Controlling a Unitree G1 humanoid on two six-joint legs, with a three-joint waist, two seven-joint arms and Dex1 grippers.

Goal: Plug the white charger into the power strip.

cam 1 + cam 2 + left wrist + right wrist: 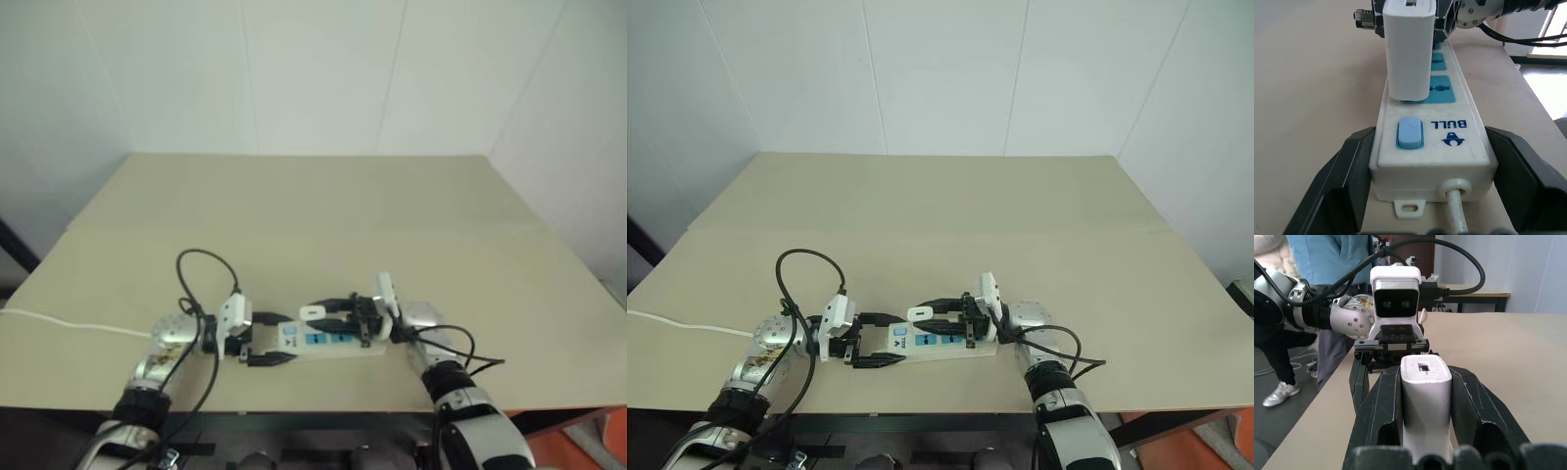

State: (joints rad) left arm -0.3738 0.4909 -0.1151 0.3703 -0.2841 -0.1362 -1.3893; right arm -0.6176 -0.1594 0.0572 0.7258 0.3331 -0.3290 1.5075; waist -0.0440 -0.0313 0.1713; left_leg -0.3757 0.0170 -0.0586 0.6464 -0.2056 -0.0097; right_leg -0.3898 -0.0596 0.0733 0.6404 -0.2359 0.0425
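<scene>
The right end effector has its two black, ribbed plastic fingers clamped on the white charger, a smooth glossy block with rounded corners and a small rectangular port in its top face. The charger stands upright with its base down on the blue socket nearest the switch, its prongs hidden from sight. The left end effector grips the switch end of the power strip, one matte black finger pressed against each long side of the bar. The strip is a single long white plastic bar with rounded edges, lying flat near the front edge of the desk; it carries one pale blue rocker switch, a blue printed logo, and blue sockets, of which the far ones are partly hidden behind the charger. A thin white cord leaves its end beside a small mounting tab. The desk is a plain beige, matte surface. A person in a light blue top and dark trousers stands beside the desk.
</scene>
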